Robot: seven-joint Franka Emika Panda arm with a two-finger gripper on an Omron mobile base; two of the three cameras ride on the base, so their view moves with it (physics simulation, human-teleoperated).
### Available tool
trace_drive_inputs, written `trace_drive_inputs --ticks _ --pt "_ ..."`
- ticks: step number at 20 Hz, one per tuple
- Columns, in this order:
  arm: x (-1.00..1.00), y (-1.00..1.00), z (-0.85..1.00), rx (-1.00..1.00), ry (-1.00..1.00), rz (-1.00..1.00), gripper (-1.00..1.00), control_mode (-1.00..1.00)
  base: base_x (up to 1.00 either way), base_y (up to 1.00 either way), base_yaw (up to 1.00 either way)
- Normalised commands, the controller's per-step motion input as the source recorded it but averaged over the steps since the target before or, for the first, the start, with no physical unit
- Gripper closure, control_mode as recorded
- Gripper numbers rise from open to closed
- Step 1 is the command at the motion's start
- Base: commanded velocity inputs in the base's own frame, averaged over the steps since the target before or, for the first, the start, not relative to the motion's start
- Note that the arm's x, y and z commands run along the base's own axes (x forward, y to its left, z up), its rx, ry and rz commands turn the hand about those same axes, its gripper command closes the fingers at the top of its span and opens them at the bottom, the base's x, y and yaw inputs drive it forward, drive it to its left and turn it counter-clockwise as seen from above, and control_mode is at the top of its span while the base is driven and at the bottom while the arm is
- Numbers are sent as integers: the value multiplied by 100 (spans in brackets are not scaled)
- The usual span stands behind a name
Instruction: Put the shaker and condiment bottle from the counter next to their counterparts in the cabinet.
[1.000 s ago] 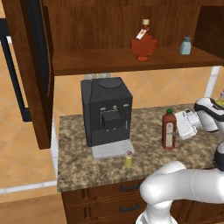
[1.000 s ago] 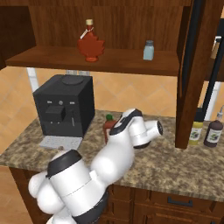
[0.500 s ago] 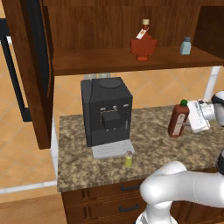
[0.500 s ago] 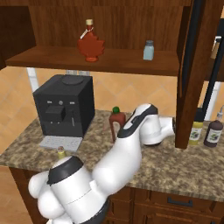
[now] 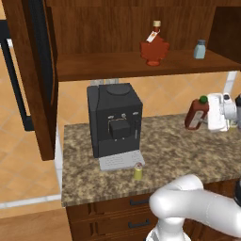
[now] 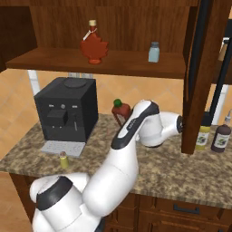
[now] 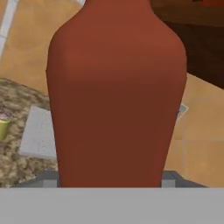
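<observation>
- Left base view: the condiment bottle (image 5: 196,113) is lifted off the desk (image 5: 188,155) and tilted, its green cap leaning to the right. The jaws (image 5: 207,117) are closed on its body from the right side, at the right edge of the picture.
- Below the bottle the granite is free, and there is open air between the bottle and the cabinet (image 5: 33,70) shelf above.
- The shaker (image 5: 138,172) stands upright near the front edge of the desk, just beside the right front corner of the machine's grey tray.
- On the shelf the maple-leaf bottle (image 5: 154,47) stands near the middle and the pale blue shaker (image 5: 200,49) well to its right, with a free stretch of plank between them and more to the left.
- Right base view: the bottle's cap and red shoulder show behind the white arm, between the coffee machine and the tall door post. The shaker stands at the tray's front corner, close to the desk edge.
- Two dark-capped bottles (image 6: 213,136) stand on the desk to the right of the door post, well apart from the arm.
- Hand view: the red bottle body is held very close in front of the camera between the two finger tips. The shaker and the grey tray lie on the granite at the left.
</observation>
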Motion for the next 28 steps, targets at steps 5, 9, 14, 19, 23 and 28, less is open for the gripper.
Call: trace_drive_inputs --ticks 5,9,14,19,23,28 --pt "-21 -1 79 1 -20 -19 100 -100 0 0 0" --pt "-44 0 53 12 5 -41 100 -100 0 0 0" --pt "-33 7 87 16 28 -31 100 -100 0 0 0" --pt "-54 15 95 17 26 -21 100 -100 0 0 0" --pt "-23 16 95 19 33 -18 100 -100 0 0 0" --pt "-30 25 100 24 32 -10 100 -100 0 0 0"
